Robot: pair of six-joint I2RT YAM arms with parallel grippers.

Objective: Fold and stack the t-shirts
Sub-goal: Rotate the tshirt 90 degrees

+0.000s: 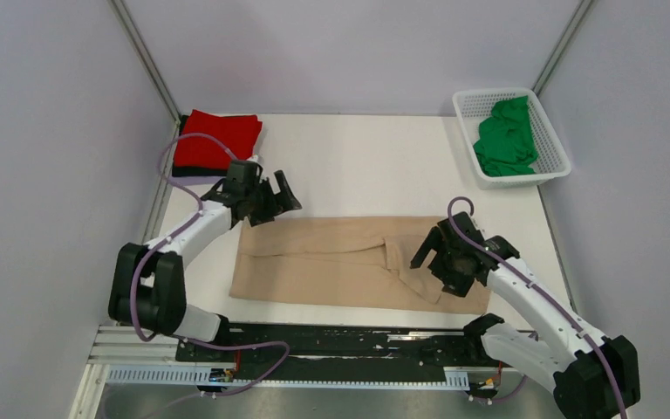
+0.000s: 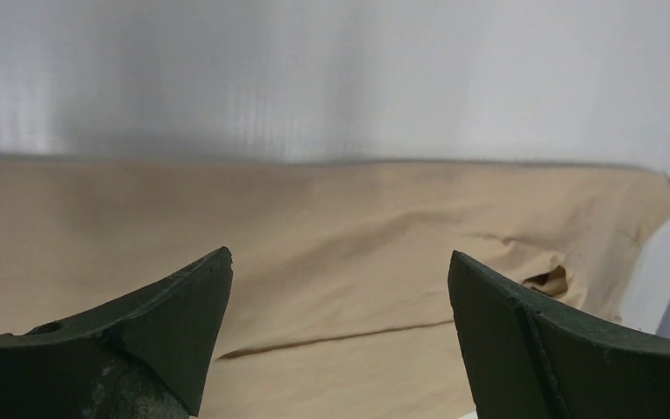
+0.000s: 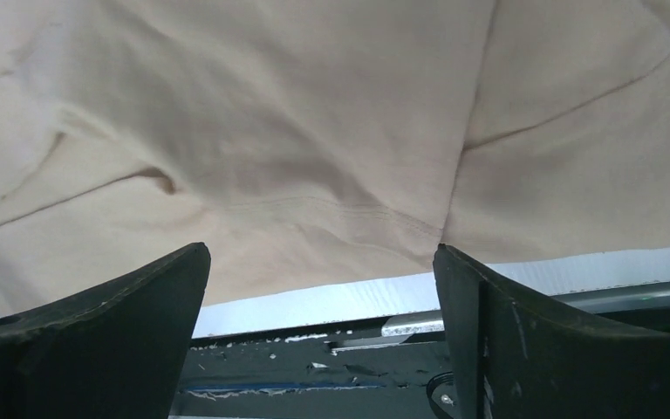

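Five t-shirts, listed left to right. Red t-shirt (image 1: pixel 222 135), folded, lying on a dark and a purple t-shirt (image 1: pixel 194 171) in the table's (image 1: pixel 366 161) far left corner; this looks like the stack begun. Left gripper (image 1: pixel 277 194), fingers spread, holding nothing, over the far left corner of the tan t-shirt (image 1: pixel 331 262), which lies as a long folded band between the arms, likely awaiting its next fold. Right gripper (image 1: pixel 443 266), likewise spread and empty, over its right end. Green t-shirt (image 1: pixel 506 140), crumpled in the white basket (image 1: pixel 555 168), far right. No readable labels or writing.
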